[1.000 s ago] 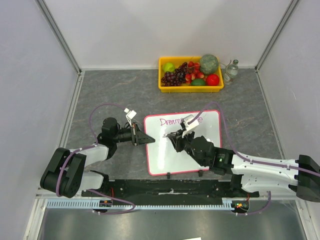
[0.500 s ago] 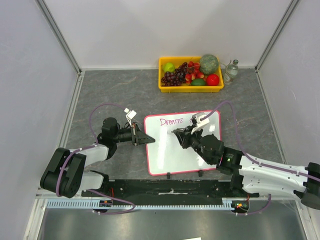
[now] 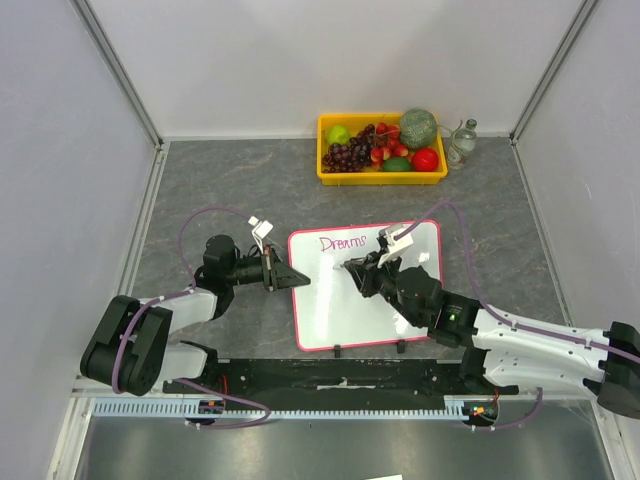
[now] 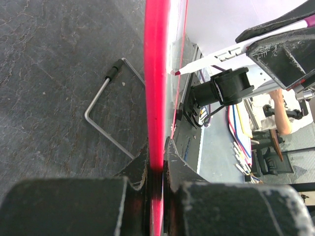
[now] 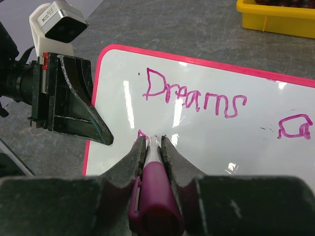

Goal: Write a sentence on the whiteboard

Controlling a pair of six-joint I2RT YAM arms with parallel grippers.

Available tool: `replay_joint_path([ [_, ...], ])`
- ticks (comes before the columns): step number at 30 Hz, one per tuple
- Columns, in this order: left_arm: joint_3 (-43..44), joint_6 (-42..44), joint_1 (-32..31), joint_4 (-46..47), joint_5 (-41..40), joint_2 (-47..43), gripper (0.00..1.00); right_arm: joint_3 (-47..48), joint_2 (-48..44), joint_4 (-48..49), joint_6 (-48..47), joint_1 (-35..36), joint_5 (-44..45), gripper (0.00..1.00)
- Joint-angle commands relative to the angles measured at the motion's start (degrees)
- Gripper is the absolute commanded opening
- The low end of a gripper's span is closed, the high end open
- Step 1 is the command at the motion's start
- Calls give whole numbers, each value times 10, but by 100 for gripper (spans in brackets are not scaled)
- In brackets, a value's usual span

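Observation:
The whiteboard stands at a slant in front of both arms, white with a pink rim. The sentence starts near the far edge with "Dreams" in magenta, followed by a small scrawl. My left gripper is shut on the board's left rim. Over the board's left-middle, my right gripper is shut on a magenta-capped marker. The marker's tip is at or just off the surface, beside a short new stroke.
A yellow tray of fruit stands at the back, with a glass bottle to its right. Small black clips sit on the board's near edge. A bent wire stand props the board up from behind.
The right wrist has swung to the right, uncovering "Dreams", while the marker tip stays over the board's left-middle. The left gripper has not moved.

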Motion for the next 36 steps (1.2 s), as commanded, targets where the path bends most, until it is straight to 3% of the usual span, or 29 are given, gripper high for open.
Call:
replay_joint_path([
  [1, -12, 84, -3, -35, -49, 7, 2, 2, 11, 5, 3, -2, 0, 0],
  [22, -12, 84, -3, -35, -49, 8, 2, -23, -16, -36, 15, -2, -11, 0],
  [36, -12, 84, -3, -35, -50, 8, 2, -16, -29, -39, 9, -3, 43, 0],
])
